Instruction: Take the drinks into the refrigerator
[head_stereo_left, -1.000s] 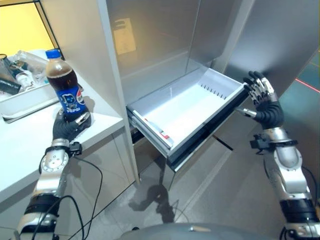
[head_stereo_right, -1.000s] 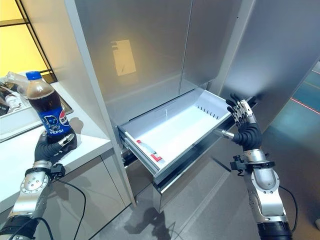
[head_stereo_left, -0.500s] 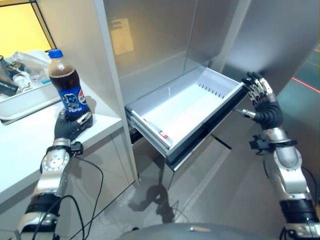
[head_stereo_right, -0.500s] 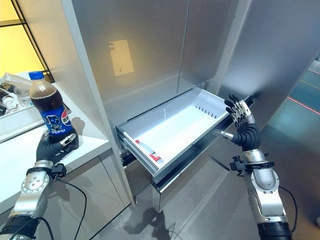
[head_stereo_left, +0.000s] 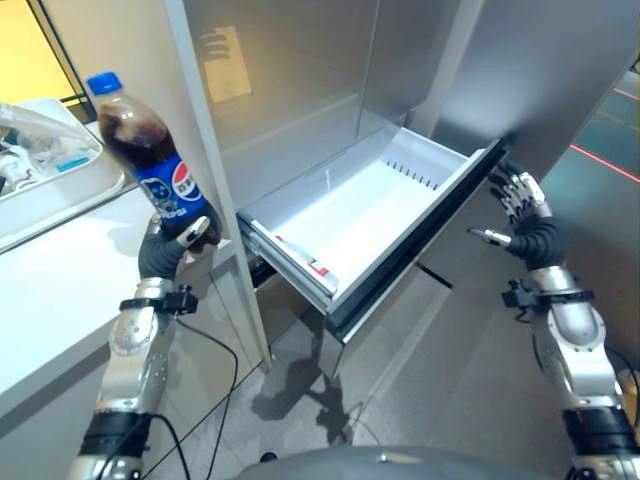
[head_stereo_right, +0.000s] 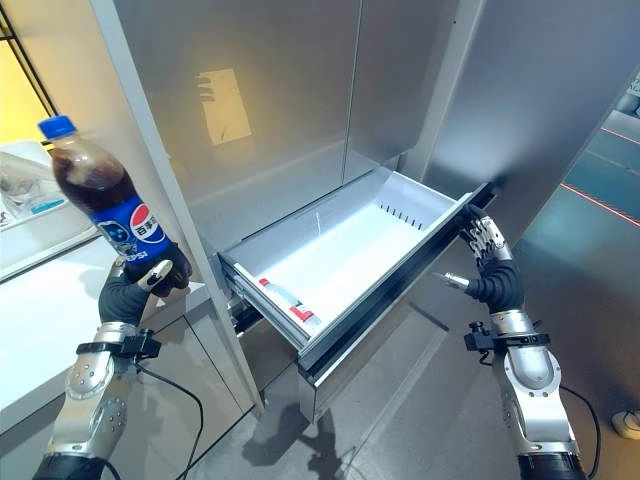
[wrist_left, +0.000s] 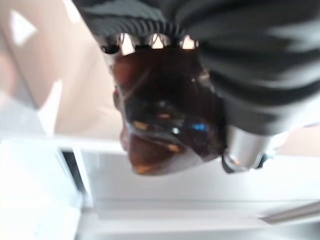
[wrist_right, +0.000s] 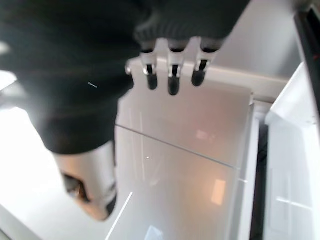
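Carry step: left hand (head_stereo_left: 172, 250) is wrapped round the base of the cola bottle (head_stereo_left: 148, 161), held tilted in the air just beside the fridge's side wall, above the counter (head_stereo_left: 60, 290) edge. Right hand (head_stereo_left: 522, 205), fingers straight & holding nothing, sits by the front corner of the pulled-out drawer (head_stereo_left: 350, 215). Next, prob: swing bottle round the wall, over the drawer, then lower it in w/o clipping the rim.

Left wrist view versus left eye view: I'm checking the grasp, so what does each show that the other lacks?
The left wrist view alone shows the cola bottle's dark underside, close up beneath the fingers. The left eye view alone shows its blue cap, its tilt, the open fridge drawer, the right hand beside the drawer and the counter. Both show the left hand curled round the bottle.
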